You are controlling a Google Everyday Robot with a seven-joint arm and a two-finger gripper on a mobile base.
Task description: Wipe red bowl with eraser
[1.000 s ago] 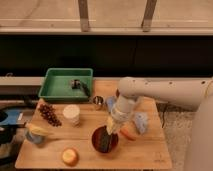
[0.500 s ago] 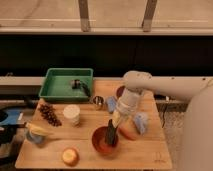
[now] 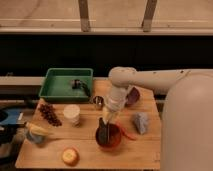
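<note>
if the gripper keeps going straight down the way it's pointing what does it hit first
The gripper points down over the red bowl, with the dark eraser below it. Going straight on, the eraser would probably press into the bowl's inside first, though depth is hard to judge.

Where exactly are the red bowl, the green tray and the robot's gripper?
red bowl (image 3: 114, 143): camera view, front inner wall.
green tray (image 3: 56, 85): camera view, bare floor at left.
gripper (image 3: 104, 125): camera view, tip over the bowl's left rim, with the black eraser (image 3: 104, 134) below it.

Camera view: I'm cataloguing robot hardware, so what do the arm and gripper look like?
The arm is smooth, rounded, off-white plastic with a bulbous elbow joint and small dark markings but no visible cables. The gripper, over the round orange-red bowl, is narrower and also off-white.
</note>
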